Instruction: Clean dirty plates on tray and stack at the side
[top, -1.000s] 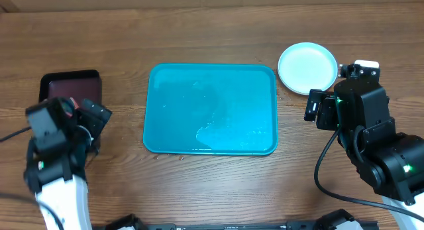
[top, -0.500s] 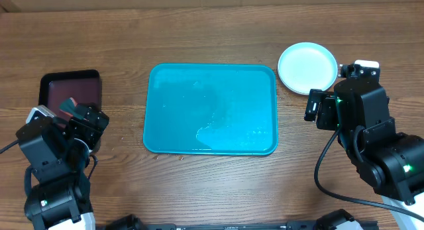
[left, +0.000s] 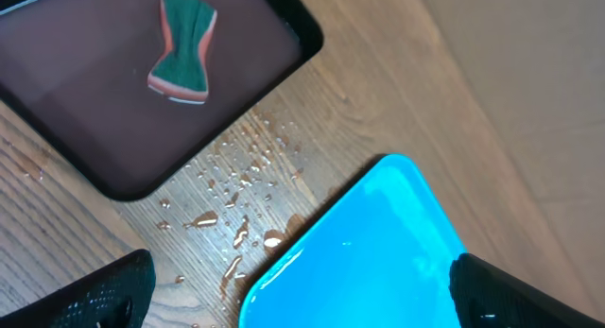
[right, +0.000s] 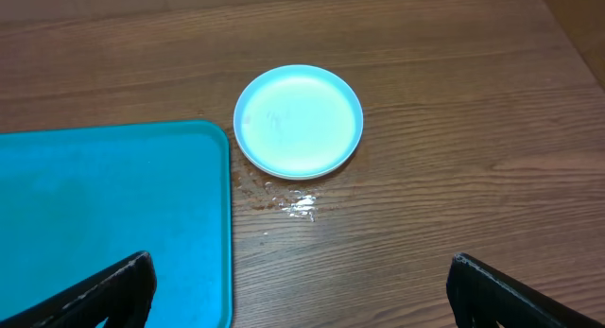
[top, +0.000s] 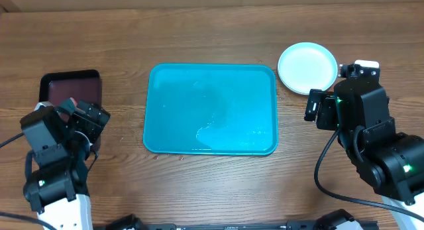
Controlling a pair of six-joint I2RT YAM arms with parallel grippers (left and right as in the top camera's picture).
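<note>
The tray (top: 199,91) is wet but bare, plates (top: 307,67) look stacked beside it — so left gripper (top: 86,112) and right gripper (right: 302,300) hang wide open, empty.

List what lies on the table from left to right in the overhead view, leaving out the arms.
Dark tray → blue tray → plate

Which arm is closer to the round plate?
Right. The right end effector sits just beside the plate; the left end effector is across the blue tray, by the dark tray.
</note>
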